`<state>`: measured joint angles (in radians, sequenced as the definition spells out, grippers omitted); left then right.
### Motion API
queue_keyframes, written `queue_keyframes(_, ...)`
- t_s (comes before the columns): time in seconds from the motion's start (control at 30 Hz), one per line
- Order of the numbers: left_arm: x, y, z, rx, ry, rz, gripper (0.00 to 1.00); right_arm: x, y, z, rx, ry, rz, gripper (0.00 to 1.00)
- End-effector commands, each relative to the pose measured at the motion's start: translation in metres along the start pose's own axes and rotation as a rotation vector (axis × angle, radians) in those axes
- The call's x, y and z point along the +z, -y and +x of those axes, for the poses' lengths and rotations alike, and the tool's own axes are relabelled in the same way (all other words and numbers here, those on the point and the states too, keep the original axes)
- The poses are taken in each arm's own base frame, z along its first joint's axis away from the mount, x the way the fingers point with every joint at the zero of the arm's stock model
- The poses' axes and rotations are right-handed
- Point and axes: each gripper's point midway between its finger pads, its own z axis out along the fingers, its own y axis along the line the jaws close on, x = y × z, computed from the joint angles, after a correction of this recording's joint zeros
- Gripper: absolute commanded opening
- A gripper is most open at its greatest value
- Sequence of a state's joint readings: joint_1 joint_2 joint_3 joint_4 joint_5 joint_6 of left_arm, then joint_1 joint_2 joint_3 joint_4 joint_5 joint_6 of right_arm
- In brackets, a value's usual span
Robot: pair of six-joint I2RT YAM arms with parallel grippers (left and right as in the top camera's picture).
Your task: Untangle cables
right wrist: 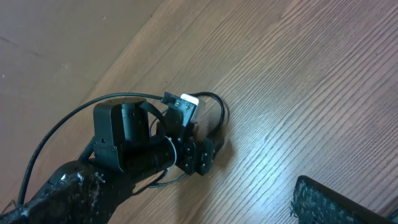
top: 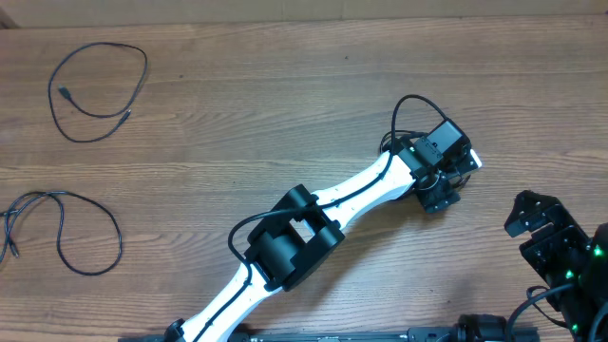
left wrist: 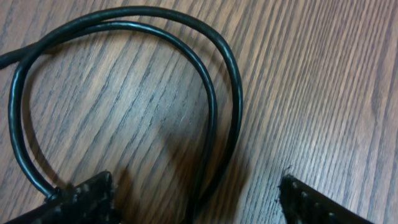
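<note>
Left gripper [left wrist: 196,202]: wide open, empty, straddling the third thin black cable [left wrist: 213,112], looped on the wooden counter [top: 285,95]; we judge it is kept clear of the others.
Far left: upper black cable loop [top: 144,68] and lower black cable loop [top: 120,242], well apart, uncrossed.
Right gripper [top: 532,217]: wide open.

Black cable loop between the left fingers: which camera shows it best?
Left wrist: the thin black cable loop fills the view, doubled, between the open fingers. Overhead, the left gripper covers it; right wrist shows at most a small bit.
</note>
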<state>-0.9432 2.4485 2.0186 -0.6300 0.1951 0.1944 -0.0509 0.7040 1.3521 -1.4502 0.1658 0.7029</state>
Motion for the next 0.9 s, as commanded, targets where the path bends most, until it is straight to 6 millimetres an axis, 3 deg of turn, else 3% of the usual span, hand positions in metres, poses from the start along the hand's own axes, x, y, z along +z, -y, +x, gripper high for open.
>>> queue_keyframes(0.0,0.009,0.009,0.000,0.026,-0.001,0.024,0.79,-0.006,-0.001,-0.007,0.000,0.033,-0.009,1.00)
queue_keyframes(0.1,0.013,0.010,0.003,0.027,-0.009,0.026,0.74,-0.006,-0.001,-0.007,0.000,0.033,-0.009,1.00)
queue_keyframes(0.2,0.015,0.011,0.005,0.026,-0.014,0.027,0.61,-0.006,-0.001,-0.007,0.000,0.034,-0.009,1.00)
queue_keyframes(0.4,0.016,0.011,0.006,0.025,-0.016,0.028,0.60,-0.006,-0.001,-0.006,0.000,0.033,-0.009,1.00)
queue_keyframes(0.7,0.037,0.012,0.026,0.016,-0.071,0.040,0.43,-0.006,-0.001,-0.006,0.000,0.033,-0.009,1.00)
queue_keyframes(0.73,0.041,0.013,0.031,0.014,-0.081,0.042,0.36,-0.006,-0.001,-0.006,0.000,0.033,-0.009,1.00)
queue_keyframes(0.8,0.047,0.012,0.038,0.012,-0.102,0.043,0.06,-0.006,-0.001,-0.006,0.000,0.033,-0.009,1.00)
queue_keyframes(0.87,0.047,0.008,0.046,0.007,-0.133,0.019,0.04,-0.006,-0.001,-0.006,0.000,0.032,-0.008,1.00)
